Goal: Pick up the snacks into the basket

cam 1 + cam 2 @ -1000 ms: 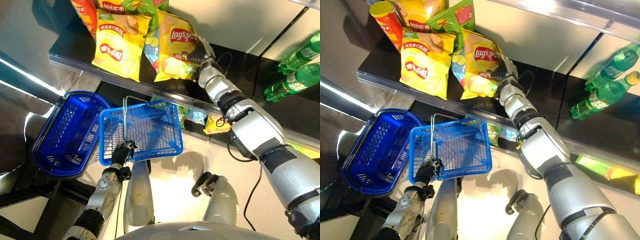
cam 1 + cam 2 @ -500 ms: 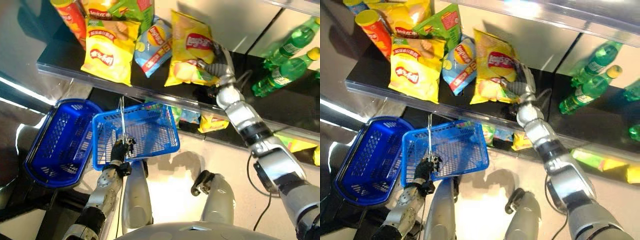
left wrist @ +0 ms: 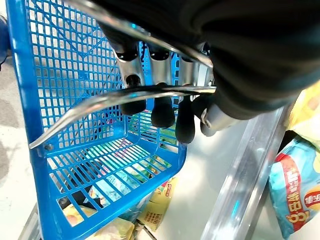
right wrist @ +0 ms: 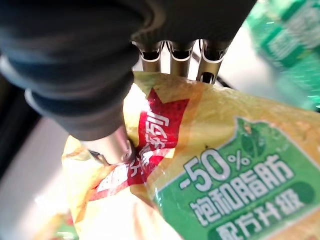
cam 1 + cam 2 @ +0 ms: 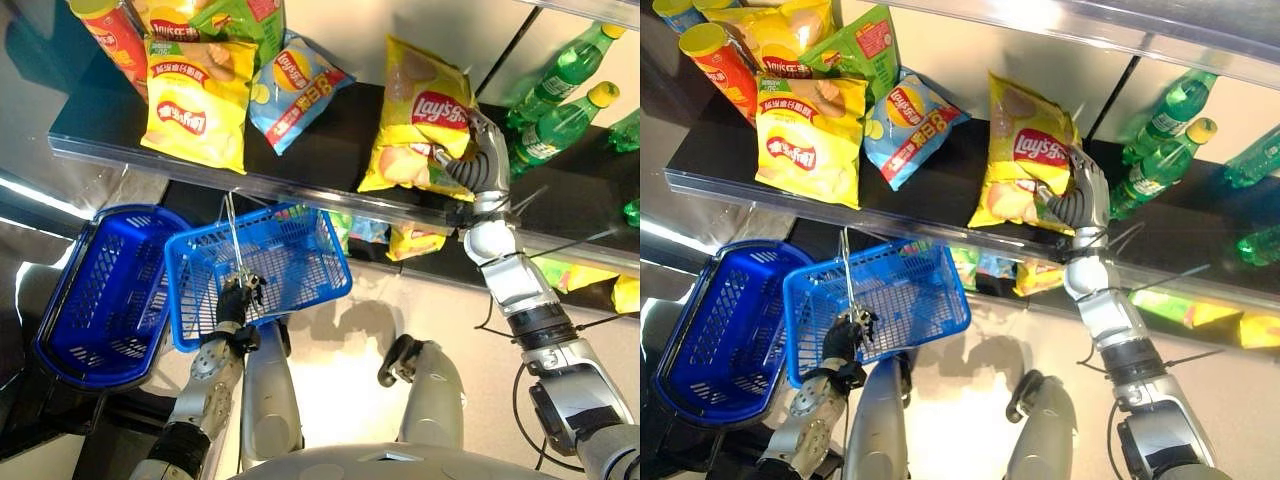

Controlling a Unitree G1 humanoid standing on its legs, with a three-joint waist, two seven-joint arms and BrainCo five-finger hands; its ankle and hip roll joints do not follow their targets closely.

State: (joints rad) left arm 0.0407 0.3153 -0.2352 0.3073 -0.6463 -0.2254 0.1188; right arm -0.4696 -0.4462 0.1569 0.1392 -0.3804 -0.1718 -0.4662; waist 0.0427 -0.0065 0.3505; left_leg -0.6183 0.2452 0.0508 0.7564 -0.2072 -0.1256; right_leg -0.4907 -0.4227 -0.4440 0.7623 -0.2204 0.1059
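Note:
A yellow chip bag (image 5: 415, 130) stands at the front of the dark shelf (image 5: 330, 130). My right hand (image 5: 478, 160) is shut on the bag's right edge, fingers behind it and thumb pressing its front (image 4: 112, 147). Below the shelf hangs a rectangular blue basket (image 5: 290, 270) with nothing visibly lying in it. My left hand (image 5: 235, 300) is shut on the basket's wire handle (image 3: 100, 100), its dark fingertips (image 3: 162, 107) curled round the wire.
More snacks stay on the shelf's left: a yellow bag (image 5: 195, 100), a light-blue bag (image 5: 295, 85), a green bag (image 5: 240, 20) and a red can (image 5: 105, 30). Green bottles (image 5: 555, 120) stand at right. A darker oval basket (image 5: 95, 300) sits left of mine. Bags lie on a lower shelf (image 5: 415, 240).
The view has shifted. My right hand has drawn the yellow bag to the right, away from the light-blue bag it was overlapping. The left hand keeps hold of the handle.

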